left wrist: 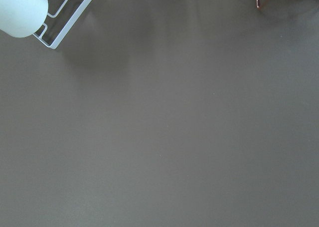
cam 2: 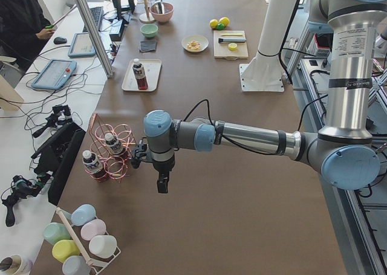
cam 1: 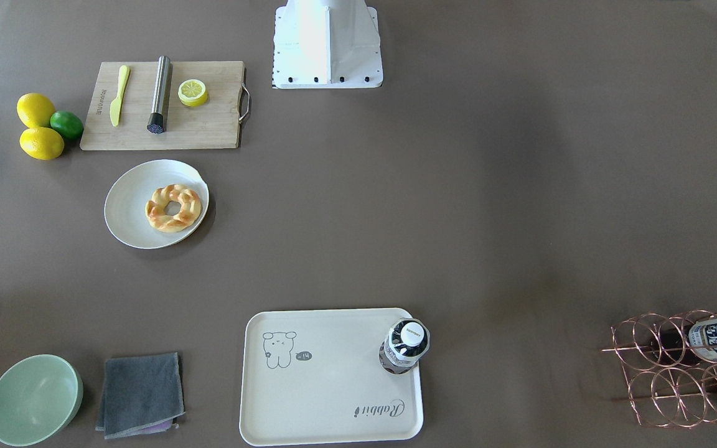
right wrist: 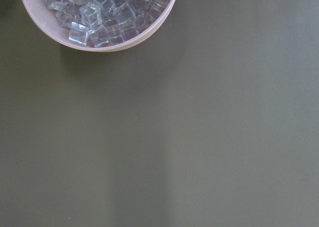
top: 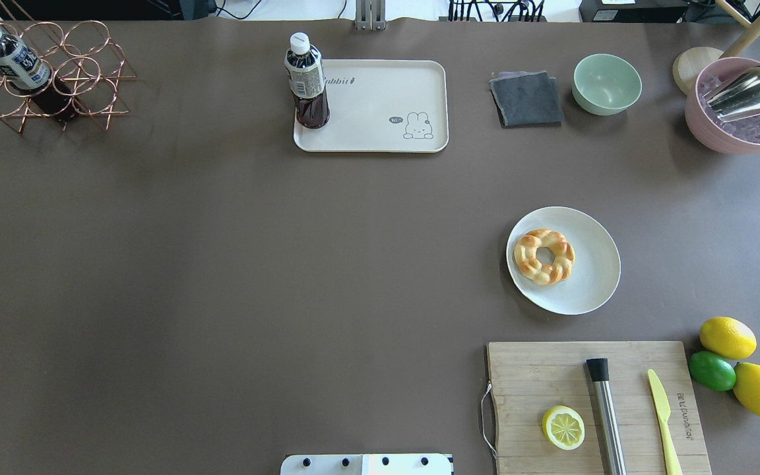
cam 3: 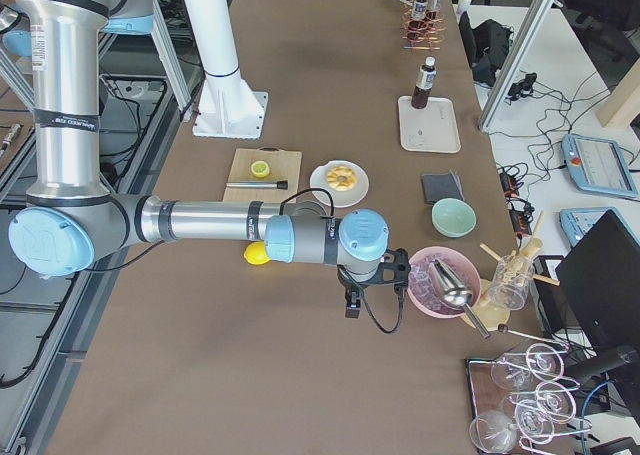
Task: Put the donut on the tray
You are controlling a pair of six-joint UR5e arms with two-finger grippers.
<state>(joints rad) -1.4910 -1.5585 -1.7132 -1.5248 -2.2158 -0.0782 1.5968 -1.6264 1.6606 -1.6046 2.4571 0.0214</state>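
I saw donut point(top: 544, 256) on round plate point(top: 591, 280), well apart from tray point(top: 380, 99). Right gripper point(cam 3: 351, 305) hung near ice bowl point(cam 3: 418, 287), left gripper point(cam 2: 162, 184) by wire rack point(cam 2: 119, 164), both far from donut. Opening and hold: couldn't tell.

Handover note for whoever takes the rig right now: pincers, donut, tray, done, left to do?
Left pincer: above bare table beside the wire rack; open or shut unclear.
Right pincer: above table beside the ice bowl; unclear too.
Donut lies on the round plate. Tray holds a bottle at one corner, otherwise free.
Done: nothing. Left: pick the donut, set it on the tray.
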